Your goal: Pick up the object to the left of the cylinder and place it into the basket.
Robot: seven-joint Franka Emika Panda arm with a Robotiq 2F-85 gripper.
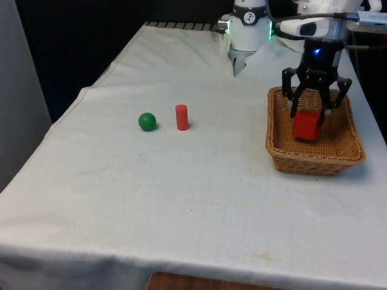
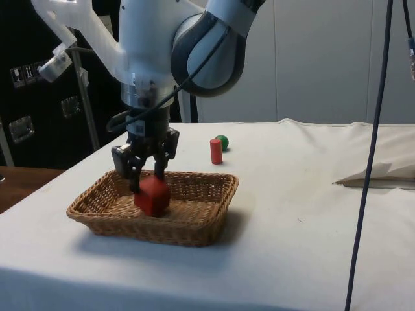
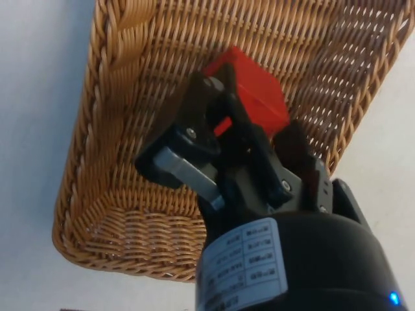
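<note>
Gripper [image 1: 309,114] fingers are clenched on the red cube [image 1: 306,126], held low inside the wicker basket [image 1: 279,152]. Cube is judged light, rigid and smooth, best taken across 2 opposite flat faces. Small print on the gripper's label cannot be read.

Basket [image 1: 284,158]: sits on the table [image 1: 181,193] at the front view's right, well apart from the other pieces.
Cube [image 1: 306,125]: inside the basket, between the pincer [image 1: 309,112] fingers.
Cylinder [image 1: 181,117]: upright on the table, mid-table.
Ball [image 1: 147,121]: just beside the cylinder, on the front view's left of it, not touching.
</note>
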